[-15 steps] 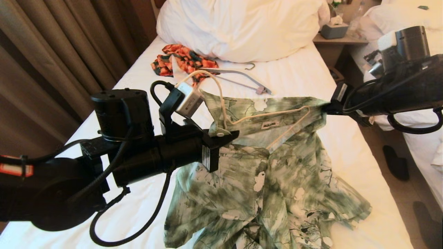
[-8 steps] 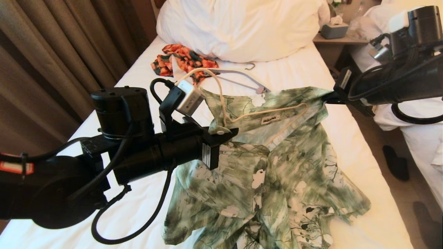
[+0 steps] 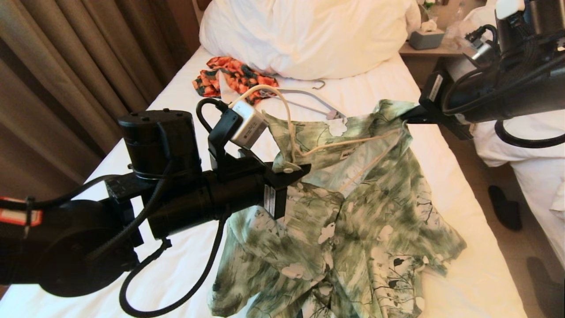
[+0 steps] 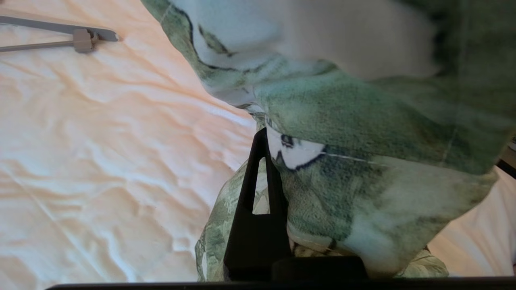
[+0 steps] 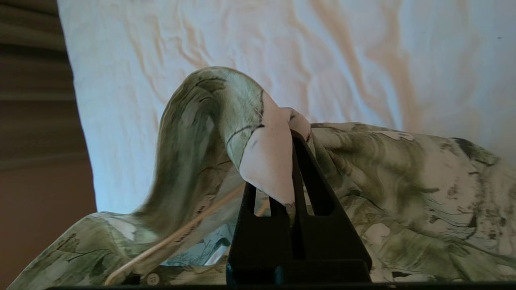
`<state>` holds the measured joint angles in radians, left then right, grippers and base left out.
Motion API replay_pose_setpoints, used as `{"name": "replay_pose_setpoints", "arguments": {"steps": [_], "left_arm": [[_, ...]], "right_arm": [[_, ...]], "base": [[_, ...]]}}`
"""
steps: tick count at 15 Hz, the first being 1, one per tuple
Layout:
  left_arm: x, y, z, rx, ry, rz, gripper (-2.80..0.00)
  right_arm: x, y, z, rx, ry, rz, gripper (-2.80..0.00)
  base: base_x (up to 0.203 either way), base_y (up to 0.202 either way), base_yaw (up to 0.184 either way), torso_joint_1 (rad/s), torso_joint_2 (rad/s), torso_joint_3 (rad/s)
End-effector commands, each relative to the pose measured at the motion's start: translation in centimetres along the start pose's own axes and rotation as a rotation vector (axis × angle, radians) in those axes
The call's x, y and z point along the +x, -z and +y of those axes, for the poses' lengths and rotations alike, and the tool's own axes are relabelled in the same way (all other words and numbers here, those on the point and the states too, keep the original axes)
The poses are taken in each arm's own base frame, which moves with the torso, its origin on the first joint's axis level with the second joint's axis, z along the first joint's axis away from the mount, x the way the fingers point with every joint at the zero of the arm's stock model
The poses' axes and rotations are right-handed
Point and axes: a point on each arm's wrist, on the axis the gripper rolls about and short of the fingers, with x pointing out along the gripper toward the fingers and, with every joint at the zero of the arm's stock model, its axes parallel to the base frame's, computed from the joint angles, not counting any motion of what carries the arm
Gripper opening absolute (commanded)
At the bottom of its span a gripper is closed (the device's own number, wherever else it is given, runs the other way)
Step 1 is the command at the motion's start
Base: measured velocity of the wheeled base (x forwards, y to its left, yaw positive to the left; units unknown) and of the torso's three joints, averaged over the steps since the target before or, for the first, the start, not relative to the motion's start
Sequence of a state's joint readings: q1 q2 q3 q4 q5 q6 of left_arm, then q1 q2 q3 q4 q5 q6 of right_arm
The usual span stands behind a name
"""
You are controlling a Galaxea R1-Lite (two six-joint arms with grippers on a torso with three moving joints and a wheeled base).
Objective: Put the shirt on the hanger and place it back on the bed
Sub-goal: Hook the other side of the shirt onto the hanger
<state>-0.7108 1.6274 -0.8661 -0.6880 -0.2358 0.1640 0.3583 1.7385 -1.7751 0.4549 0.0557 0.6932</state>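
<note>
Two hands' grips on the shirt (image 3: pixel 353 212): head and wrist views' detail.

Both arms (image 3: pixel 176 207) (image 3: pixel 499 97) raised — jaws clamped.

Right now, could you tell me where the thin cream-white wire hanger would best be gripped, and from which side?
Probably the cream-white hanger is best taken at its hook's stem, from above. That part rises clear of the green-and-white leaf-print shirt, while the arms sit inside the collar. Both the left gripper and right gripper are pinching shirt fabric.
</note>
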Motion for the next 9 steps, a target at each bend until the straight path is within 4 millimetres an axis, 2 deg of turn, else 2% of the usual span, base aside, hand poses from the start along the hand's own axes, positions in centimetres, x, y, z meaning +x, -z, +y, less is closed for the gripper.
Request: {"name": "replay_pose_setpoints", "arguments": {"steps": [1, 5, 9], "left_arm": [[0.1, -0.6, -0.6, 0.004, 0.013, -0.009, -2.8], [0.1, -1.5, -2.2, 0.0, 0.057, 0.018, -2.8], [0.9, -2.4, -2.8, 0.005, 0.033, -0.002, -2.8]], "right_arm": [[-0.6, 0.3, 0.9, -0.007, -0.031, 0.002, -2.8], [-2.2, 0.6, 3.0, -0.042, -0.115, -0.014, -2.8], [-3.5, 1.7, 5.2, -0.074, -0.196, 0.006, -2.8]], "base": [[0.0, 0.0, 0.0, 0.0, 0.0, 0.0], [0.0, 0.0, 0.0, 0.0, 0.0, 0.0], [0.0, 0.0, 0.0, 0.0, 0.0, 0.0]]}}
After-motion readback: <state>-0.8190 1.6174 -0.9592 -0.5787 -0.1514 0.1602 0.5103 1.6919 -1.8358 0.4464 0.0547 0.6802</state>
